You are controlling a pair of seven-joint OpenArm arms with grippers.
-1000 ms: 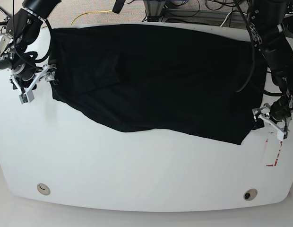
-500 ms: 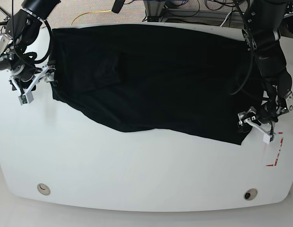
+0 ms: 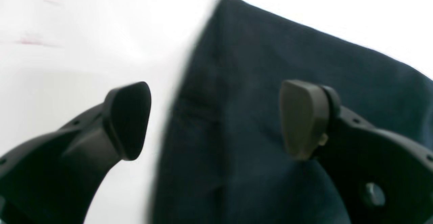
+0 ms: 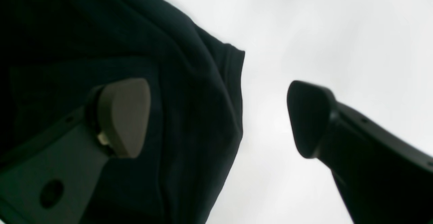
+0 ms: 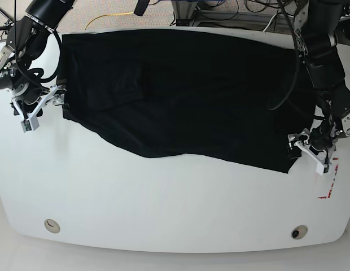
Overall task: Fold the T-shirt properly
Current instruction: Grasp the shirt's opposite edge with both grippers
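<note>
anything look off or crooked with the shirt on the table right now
The T-shirt lies skewed: its near edge runs slanted toward the left gripper, and a rumpled fold sits near its middle-left. No damage is visible.

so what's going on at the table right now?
A two-armed robot is set up to fold a black T-shirt that lies spread across the white table. The left gripper is open over the shirt's near corner, and the right gripper is open at the opposite edge. Each straddles the cloth's edge; neither has hold of it yet.

2 black arms, looped black cables, silver-framed end effectors — dark rounded fingertips
</note>
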